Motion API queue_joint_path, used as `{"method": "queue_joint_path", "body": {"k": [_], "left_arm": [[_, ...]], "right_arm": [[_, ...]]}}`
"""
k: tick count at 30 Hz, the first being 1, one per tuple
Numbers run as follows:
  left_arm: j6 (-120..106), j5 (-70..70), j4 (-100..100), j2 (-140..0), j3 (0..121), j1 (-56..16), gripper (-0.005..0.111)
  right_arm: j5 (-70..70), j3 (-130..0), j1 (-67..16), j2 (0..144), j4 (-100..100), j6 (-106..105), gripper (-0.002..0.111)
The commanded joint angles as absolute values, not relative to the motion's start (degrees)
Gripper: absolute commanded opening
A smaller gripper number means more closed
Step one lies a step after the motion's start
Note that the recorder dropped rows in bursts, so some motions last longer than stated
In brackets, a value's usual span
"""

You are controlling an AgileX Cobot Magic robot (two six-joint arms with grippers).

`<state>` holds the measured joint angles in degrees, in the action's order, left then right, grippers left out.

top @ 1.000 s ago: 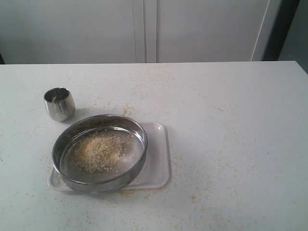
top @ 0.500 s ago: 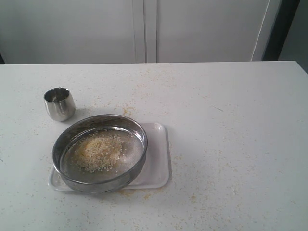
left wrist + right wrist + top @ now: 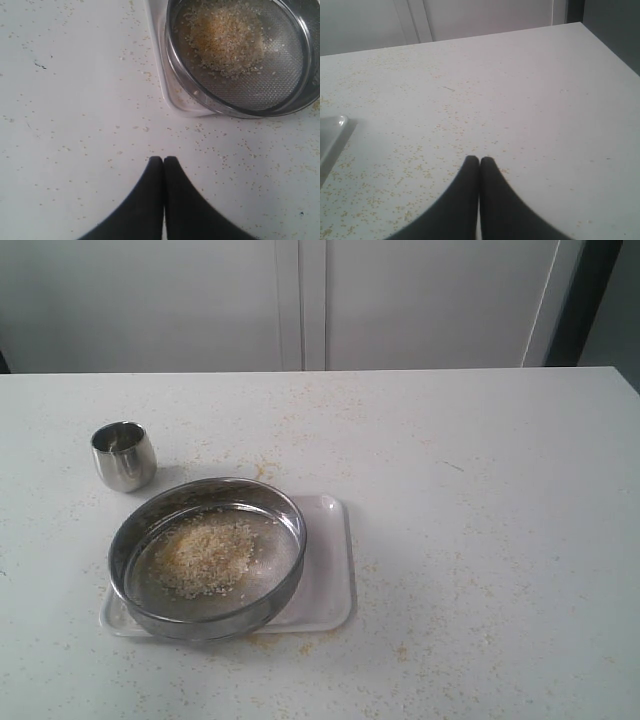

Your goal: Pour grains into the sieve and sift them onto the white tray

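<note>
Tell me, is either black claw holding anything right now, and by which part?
Nothing is held. The left gripper and the right gripper are both shut on nothing; the sieve sits untouched on the white tray.

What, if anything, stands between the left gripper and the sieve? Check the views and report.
Nothing visible does. In the left wrist view only tabletop, dotted with stray grains, lies between the shut left gripper and the sieve, which sits on the white tray.
</note>
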<state>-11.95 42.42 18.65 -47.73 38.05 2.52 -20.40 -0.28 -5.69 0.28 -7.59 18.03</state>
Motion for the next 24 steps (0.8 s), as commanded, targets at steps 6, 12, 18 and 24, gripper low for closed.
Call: {"method": "queue_joint_path", "body": {"k": [6,12,18,24], "left_arm": [[-12.3,43.1,19.3,-47.4,37.8,2.7,0.000],[-12.3,43.1,19.3,-47.4,37.8,2.7,0.000],[-12.3,43.1,19.3,-47.4,37.8,2.7,0.000],[-12.3,43.1,19.3,-47.4,37.8,2.7,0.000]], "right_arm": [[-19.5,0.0,-5.2,0.0,-7.7,18.2,0.000],[-19.5,0.0,-5.2,0.0,-7.7,18.3,0.000],[-19.5,0.0,-5.2,0.0,-7.7,19.3,0.000],[-19.5,0.0,-5.2,0.0,-7.7,19.3,0.000]]}}
